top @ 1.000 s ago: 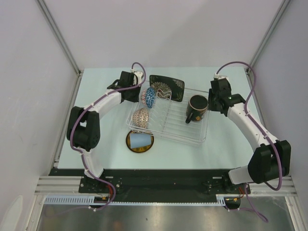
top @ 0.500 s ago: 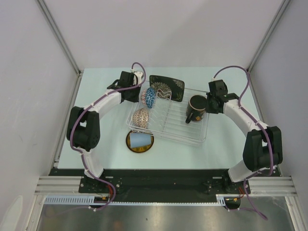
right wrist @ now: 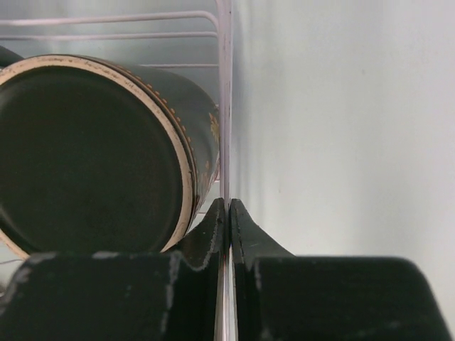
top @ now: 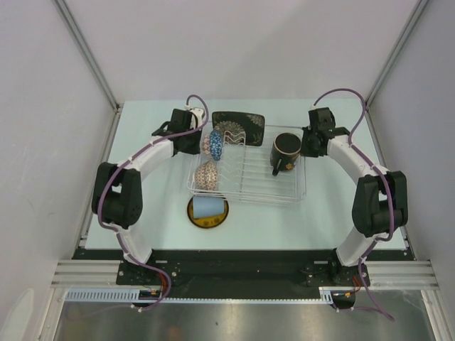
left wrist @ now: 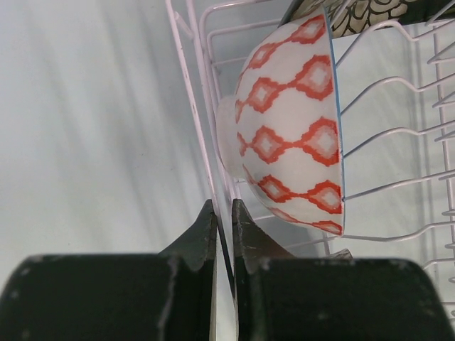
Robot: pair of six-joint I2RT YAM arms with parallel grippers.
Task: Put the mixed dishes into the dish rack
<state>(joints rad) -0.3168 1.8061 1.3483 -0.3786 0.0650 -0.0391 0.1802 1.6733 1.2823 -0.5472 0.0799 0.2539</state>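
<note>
- Both tools are pressed together on rim wire of the white wire rectangular dish rack [top: 249, 174] with thin wire dividers. The left tool [left wrist: 223, 206] pinches the rack's left side and the right tool [right wrist: 227, 206] pinches its right side.
- Inside the rack, the blue patterned bowl [top: 215, 142] and the beige patterned bowl [top: 207, 174] stand on edge at the left end. The red-inside dark mug [top: 286, 150] appears to stand at the right end. The black floral square plate [top: 238, 126] leans at the rack's far edge.
- Not yet loaded: the pale blue cup [top: 206, 206] sits on the small yellow dark-rimmed round plate [top: 207, 224], on the tabletop [top: 149, 206] just in front of the rack's near-left corner.
- Risk: the wire is thin in both pinches. An uneven pull by the arms could slip it free, and the rack would twist or drop.
- Risk: a tilt or jerk could roll the bowls, topple the mug, or tip the square plate off the far edge.
- Risk: if the rack is dragged nearward, it would knock the cup off its plate.
</note>
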